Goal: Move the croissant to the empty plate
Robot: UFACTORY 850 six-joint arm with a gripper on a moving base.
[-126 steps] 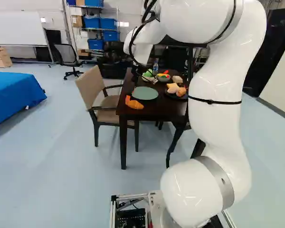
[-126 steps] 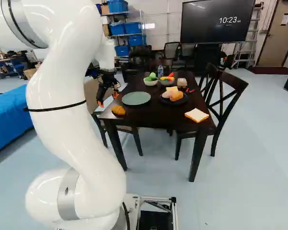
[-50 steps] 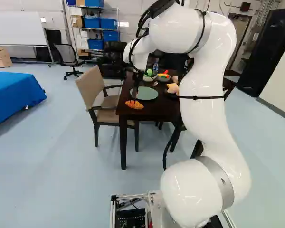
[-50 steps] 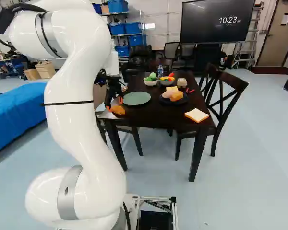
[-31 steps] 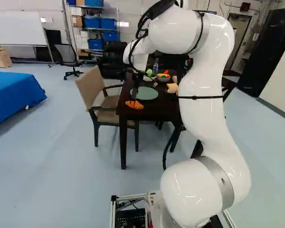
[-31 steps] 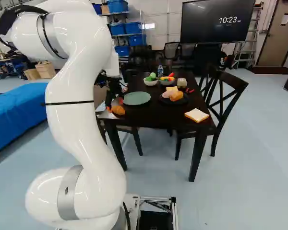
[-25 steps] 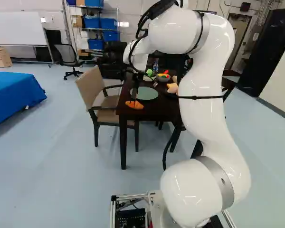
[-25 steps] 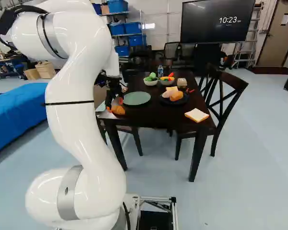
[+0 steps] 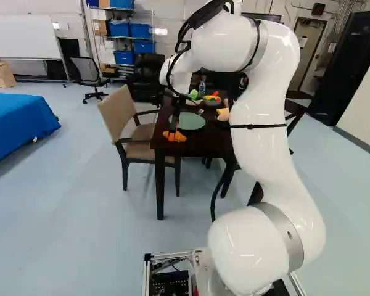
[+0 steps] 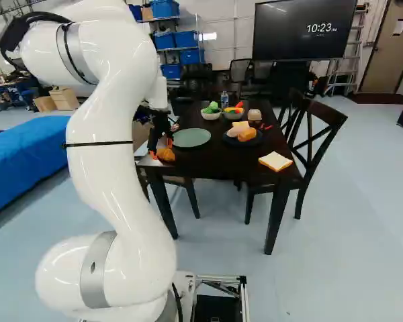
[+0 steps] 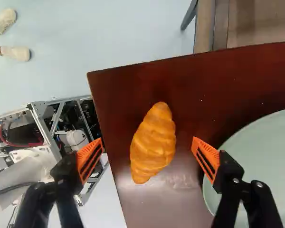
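Reaching down over the near left corner of the counter (image 10: 215,164), we have our hand (image 10: 161,148) spread wide, its fingers well apart and gripping nothing. The croissant (image 11: 153,145) lies between them on the counter top, close to the near edge and that same corner, with a gap on either side of it. In the wrist view one orange pad (image 11: 89,161) shows past the near edge, and the other (image 11: 205,156) shows between the croissant and the green plate (image 11: 261,156). That plate sits just beyond the croissant, along the left edge. To its right we see a black plate (image 10: 257,139) with food on it, and a slice of bread (image 10: 275,161) lies by the near right corner. Toward the far edge stand two bowls, one white (image 10: 211,117) and one gray (image 10: 233,116), both holding food, with a bottle (image 10: 224,99) behind them.
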